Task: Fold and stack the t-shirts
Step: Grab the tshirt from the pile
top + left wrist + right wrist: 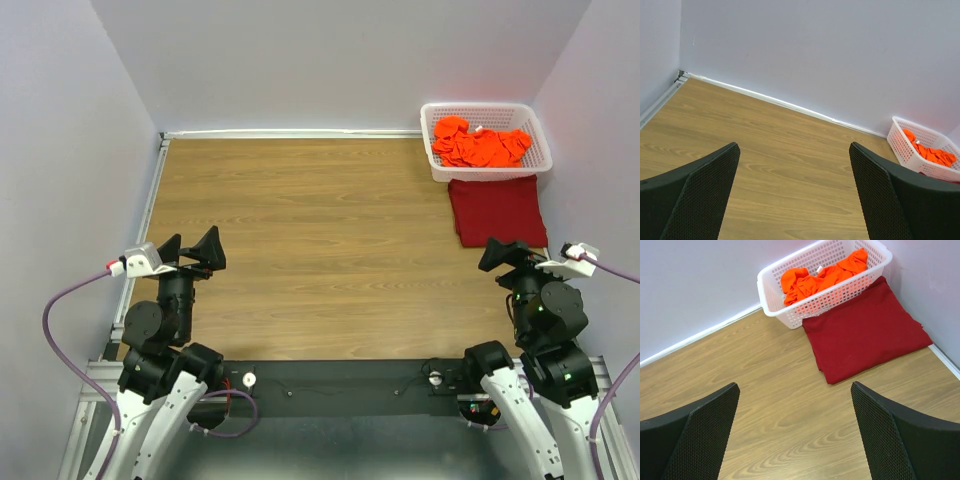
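From where I stood, both pincers hung released, jaws spread wide with nothing between them. The left pincer hovered over bare wood with both shirts well off to its right. The right pincer had the work in front of it. Just ahead of that pincer and a little to its right lay the maroon t-shirt, already a flat folded rectangle on the table, close against the side wall. Beyond it, further from the jaws, sat the white mesh basket, its near wall touching or perhaps overlapping the maroon cloth's far edge. Heaped inside was the orange t-shirt, crumpled and unfolded. I judged the orange one to be the next job. It looked light, limp and floppy, so it would sag and trail from whatever point was pinched, and it could drag on the basket rim on the way out. A pinch on the highest ridge of the heap seemed the surest first hold. Once it was spread out, a seam at the shoulder or hem would serve better. The maroon one seemed best left alone, since a nudge would likely undo its fold.
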Motion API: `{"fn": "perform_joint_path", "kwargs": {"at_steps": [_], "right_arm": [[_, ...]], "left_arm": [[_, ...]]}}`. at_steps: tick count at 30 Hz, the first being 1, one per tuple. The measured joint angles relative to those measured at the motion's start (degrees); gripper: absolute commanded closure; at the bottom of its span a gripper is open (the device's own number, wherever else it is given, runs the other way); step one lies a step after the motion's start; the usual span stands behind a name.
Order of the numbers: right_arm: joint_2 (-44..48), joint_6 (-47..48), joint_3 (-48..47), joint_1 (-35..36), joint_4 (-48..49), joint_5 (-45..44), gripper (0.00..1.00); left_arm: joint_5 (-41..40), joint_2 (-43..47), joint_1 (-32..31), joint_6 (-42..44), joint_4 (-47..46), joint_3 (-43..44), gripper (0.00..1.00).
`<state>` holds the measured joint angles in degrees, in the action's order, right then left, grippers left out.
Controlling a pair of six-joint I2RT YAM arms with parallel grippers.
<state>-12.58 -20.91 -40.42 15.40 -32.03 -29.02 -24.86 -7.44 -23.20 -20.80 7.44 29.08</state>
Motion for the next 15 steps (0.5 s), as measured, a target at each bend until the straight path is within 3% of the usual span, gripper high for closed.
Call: {"fn": "perform_joint_path", "kwargs": {"at_steps": [11, 15], "right_arm": [[-0.28, 0.07, 0.0, 0.0, 0.2, -0.2, 0.0], [-7.76, 0.0, -1.92, 0.04, 1.09, -0.46, 0.0]], "left_arm": [[1.01, -0.87, 0.02, -0.02, -0.15, 0.0, 0.02], [1.62, -1.14, 0.02, -0.04, -0.15, 0.0, 0.02]]}}
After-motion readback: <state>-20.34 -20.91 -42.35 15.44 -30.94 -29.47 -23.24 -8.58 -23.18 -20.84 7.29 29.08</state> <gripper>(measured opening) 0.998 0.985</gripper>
